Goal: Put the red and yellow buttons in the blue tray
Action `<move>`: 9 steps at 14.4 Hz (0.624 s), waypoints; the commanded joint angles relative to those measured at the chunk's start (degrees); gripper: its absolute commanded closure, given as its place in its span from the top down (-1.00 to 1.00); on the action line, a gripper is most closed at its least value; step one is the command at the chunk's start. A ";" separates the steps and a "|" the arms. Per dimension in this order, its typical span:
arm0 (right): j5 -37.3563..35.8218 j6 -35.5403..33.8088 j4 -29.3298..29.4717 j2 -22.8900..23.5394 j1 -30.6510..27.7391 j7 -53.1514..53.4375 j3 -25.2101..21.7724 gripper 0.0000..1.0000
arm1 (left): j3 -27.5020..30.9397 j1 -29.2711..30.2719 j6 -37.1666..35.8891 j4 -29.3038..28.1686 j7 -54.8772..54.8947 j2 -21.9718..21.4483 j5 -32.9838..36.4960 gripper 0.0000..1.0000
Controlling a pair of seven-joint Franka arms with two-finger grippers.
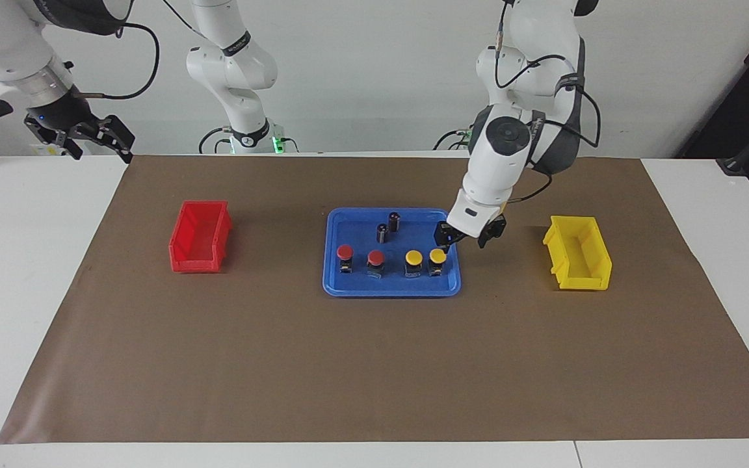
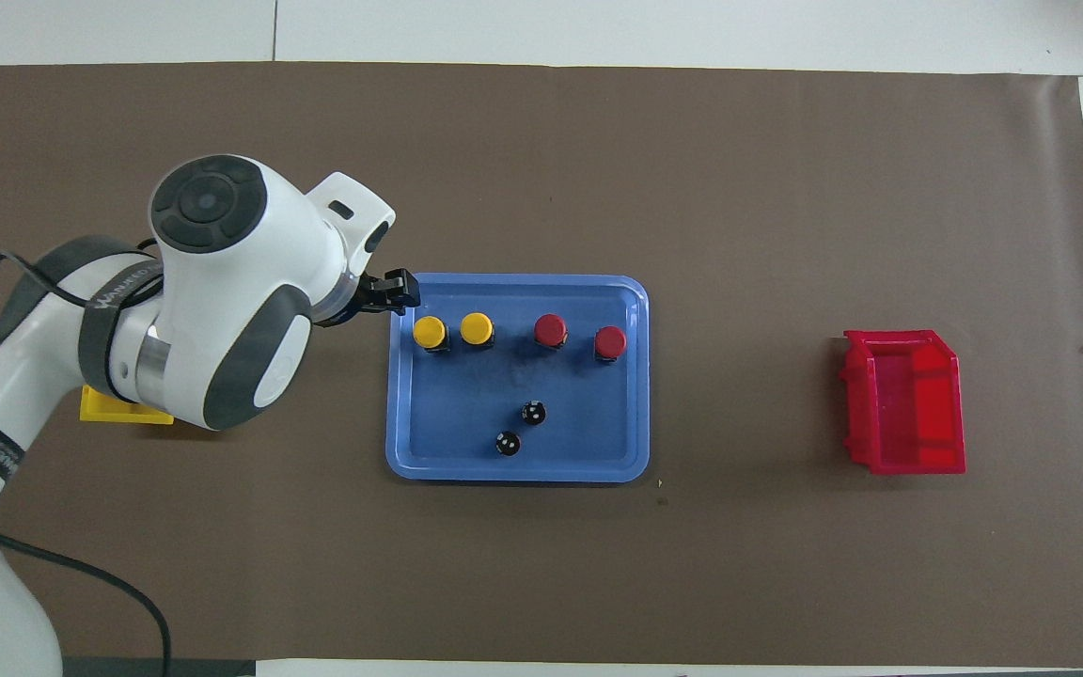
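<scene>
The blue tray [image 1: 391, 291] [image 2: 518, 473] lies mid-mat. In it stand two red buttons [image 1: 345, 252] [image 1: 376, 258] and two yellow buttons [image 1: 413, 257] [image 1: 437, 256] in one row; from above the yellow pair [image 2: 429, 331] [image 2: 477, 327] and the red pair [image 2: 550, 329] [image 2: 609, 341] all stand free. My left gripper [image 1: 469, 237] [image 2: 389, 293] hangs open and empty just above the tray's rim at the left arm's end, clear of the nearest yellow button. My right gripper [image 1: 78, 136] is raised, open and empty, over the white table off the mat's right edge.
Two dark capless cylinders [image 1: 381, 232] [image 1: 394, 221] stand in the tray, nearer to the robots than the buttons. A red bin [image 1: 200, 237] [image 2: 903, 404] sits toward the right arm's end. A yellow bin [image 1: 577, 253] sits toward the left arm's end, mostly covered by the left arm from above.
</scene>
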 commanded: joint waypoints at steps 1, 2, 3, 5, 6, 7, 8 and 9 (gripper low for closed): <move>0.82 1.46 -3.11 -2.39 0.42 -0.29 -0.65 1.00 | -0.22 4.95 -2.92 0.02 5.41 -1.60 0.70 1.00; 0.82 1.46 -3.02 -2.39 0.51 -0.20 -0.56 1.00 | -0.13 6.71 -3.54 0.38 8.04 -2.13 0.78 1.00; 0.82 1.38 -2.84 -2.30 0.51 -0.20 -0.30 1.00 | -0.13 9.51 -4.16 0.38 10.76 -3.35 0.78 1.00; 0.82 1.03 -2.49 -2.30 0.59 0.06 -0.03 1.00 | -0.13 13.83 -6.09 0.38 16.56 -5.38 0.78 1.00; 0.82 1.29 -2.32 -2.21 0.77 0.24 -0.03 1.00 | -0.13 15.41 -7.58 0.38 18.42 -6.34 0.78 1.00; 0.73 1.38 -2.14 -2.13 0.77 0.06 0.58 1.00 | -0.13 16.39 -9.24 0.38 19.39 -7.48 0.87 1.00; 0.73 1.55 -2.05 -2.04 0.77 0.24 0.93 1.00 | -0.04 17.62 -11.26 0.90 20.71 -8.28 1.39 1.00; 0.82 1.55 -2.05 -2.04 0.77 0.24 0.94 1.00 | -0.13 18.93 -13.37 1.60 22.29 -9.16 1.57 1.00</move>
